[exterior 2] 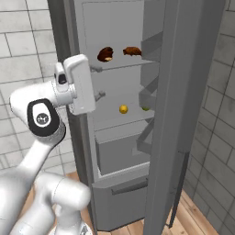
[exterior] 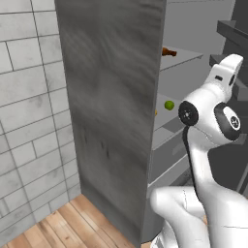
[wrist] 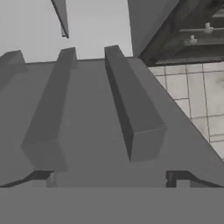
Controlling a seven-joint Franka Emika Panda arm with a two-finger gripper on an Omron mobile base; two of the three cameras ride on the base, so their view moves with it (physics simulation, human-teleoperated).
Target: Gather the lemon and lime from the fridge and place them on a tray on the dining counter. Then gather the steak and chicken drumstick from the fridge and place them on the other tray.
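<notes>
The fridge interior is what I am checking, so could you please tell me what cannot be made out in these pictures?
- Lime: right base view, mostly hidden behind the fridge door's shelves.
- Lemon: left base view, a sliver past the fridge's side wall.
- Two brown items on the top shelf: too small to tell steak from drumstick.
</notes>
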